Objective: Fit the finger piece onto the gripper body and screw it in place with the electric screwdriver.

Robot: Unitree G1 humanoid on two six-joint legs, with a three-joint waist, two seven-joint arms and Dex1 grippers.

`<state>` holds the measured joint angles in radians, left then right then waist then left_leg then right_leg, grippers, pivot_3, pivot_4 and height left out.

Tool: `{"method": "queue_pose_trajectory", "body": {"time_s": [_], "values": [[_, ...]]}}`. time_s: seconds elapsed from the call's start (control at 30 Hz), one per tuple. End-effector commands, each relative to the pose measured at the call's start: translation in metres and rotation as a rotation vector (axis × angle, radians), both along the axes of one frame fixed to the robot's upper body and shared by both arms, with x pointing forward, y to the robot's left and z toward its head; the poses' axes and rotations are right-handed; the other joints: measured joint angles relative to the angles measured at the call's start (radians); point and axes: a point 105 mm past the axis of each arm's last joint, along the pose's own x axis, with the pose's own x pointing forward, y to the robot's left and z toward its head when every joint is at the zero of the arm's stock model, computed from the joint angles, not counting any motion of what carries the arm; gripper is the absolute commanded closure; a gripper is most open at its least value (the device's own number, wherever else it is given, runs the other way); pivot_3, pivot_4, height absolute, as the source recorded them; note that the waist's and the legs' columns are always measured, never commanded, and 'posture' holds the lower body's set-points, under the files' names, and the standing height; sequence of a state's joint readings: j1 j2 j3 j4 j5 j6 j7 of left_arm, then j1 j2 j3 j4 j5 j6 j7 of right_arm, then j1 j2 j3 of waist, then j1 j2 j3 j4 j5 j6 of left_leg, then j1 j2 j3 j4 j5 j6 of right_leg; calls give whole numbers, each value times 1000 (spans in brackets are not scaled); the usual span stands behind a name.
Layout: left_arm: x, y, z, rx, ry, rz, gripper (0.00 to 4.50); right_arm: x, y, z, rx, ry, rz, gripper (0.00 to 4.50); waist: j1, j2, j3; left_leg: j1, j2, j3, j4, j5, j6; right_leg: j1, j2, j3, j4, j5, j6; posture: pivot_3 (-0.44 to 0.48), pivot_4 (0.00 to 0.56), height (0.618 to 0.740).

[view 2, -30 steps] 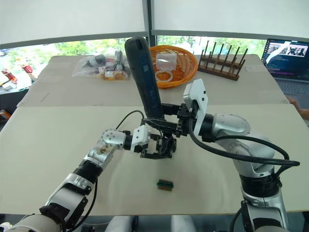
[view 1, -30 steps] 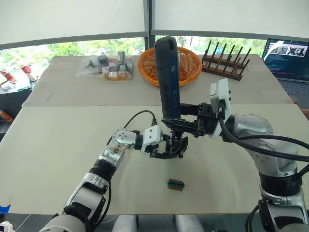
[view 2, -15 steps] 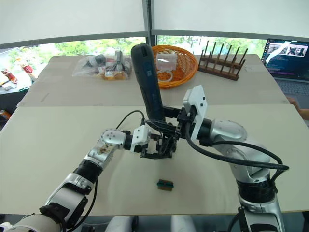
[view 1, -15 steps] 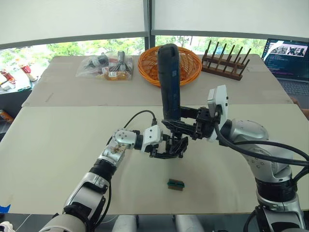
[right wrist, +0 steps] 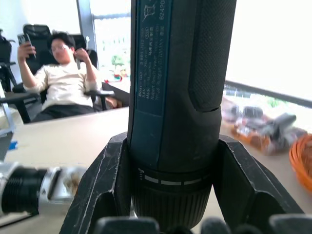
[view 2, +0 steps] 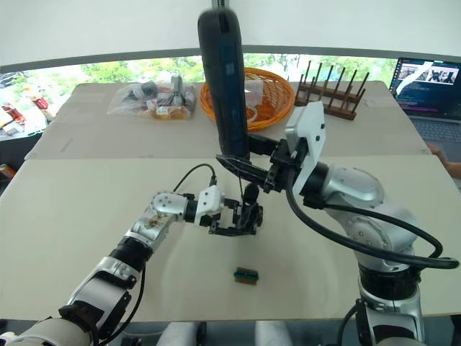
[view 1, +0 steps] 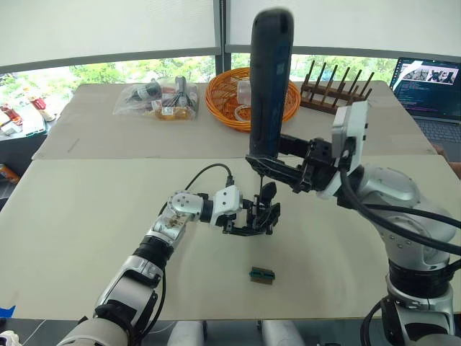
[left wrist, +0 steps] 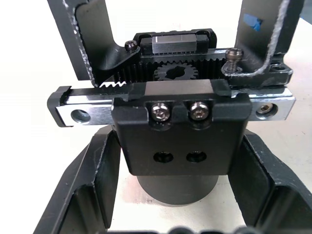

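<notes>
Gripping the electric screwdriver [view 1: 269, 79] upright (bit above the gripper body [view 1: 261, 215]), right gripper [view 1: 279, 167] stays-free clamped; left gripper [view 1: 252, 220] clasps that body.

Electric screwdriver [right wrist: 178, 97]: a printed label runs lengthwise down the blue panel of the barrel, at upper centre of the right wrist view. Several lines of small white print and a small logo; "Robert Bosch" and the digits "62420" at the top can be made out, and those uncertainly.

Laptop [view 1: 429, 86], upper right of the left eye view: lines of screen text, too small to read.
</notes>
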<state>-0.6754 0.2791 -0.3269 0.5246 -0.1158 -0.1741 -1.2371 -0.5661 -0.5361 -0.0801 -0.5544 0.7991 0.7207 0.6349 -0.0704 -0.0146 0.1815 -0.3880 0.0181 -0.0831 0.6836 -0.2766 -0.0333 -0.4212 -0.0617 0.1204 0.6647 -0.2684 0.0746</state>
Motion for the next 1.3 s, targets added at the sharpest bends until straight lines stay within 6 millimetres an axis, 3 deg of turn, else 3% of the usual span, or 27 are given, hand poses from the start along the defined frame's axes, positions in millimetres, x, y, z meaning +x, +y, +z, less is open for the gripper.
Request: {"method": "queue_pose_trajectory", "body": {"time_s": [0.03,0.27,0.33,0.47,0.9,1.3], "values": [[6,5,3,19,-22,23,1889,-10,-1,14,23,-28,20,2566,0,0,0,0,0,0,0,0,0,0,0,0,0,0,0,0,150,740],[5,4,3,16,-22,22,1889,-7,-5,2,24,31,-5,2566,0,0,0,0,0,0,0,0,0,0,0,0,0,0,0,0,150,740],[5,4,3,17,-23,22,2176,-7,-5,-1,24,32,-9,2566,0,0,0,0,0,0,0,0,0,-1,0,0,0,0,0,0,150,740],[6,4,3,17,-26,22,2206,-7,-4,-5,18,27,-12,2566,0,0,0,0,0,0,0,0,0,0,0,0,0,0,0,0,150,740],[6,10,3,24,-18,29,2206,-13,6,12,16,-51,57,2566,-1,0,0,0,0,0,0,0,0,0,0,0,0,0,0,0,150,740],[5,10,2,19,-3,40,2206,-9,9,-3,15,-9,57,2566,-2,0,0,0,0,0,0,0,0,-1,0,0,0,0,0,0,150,740]]}}
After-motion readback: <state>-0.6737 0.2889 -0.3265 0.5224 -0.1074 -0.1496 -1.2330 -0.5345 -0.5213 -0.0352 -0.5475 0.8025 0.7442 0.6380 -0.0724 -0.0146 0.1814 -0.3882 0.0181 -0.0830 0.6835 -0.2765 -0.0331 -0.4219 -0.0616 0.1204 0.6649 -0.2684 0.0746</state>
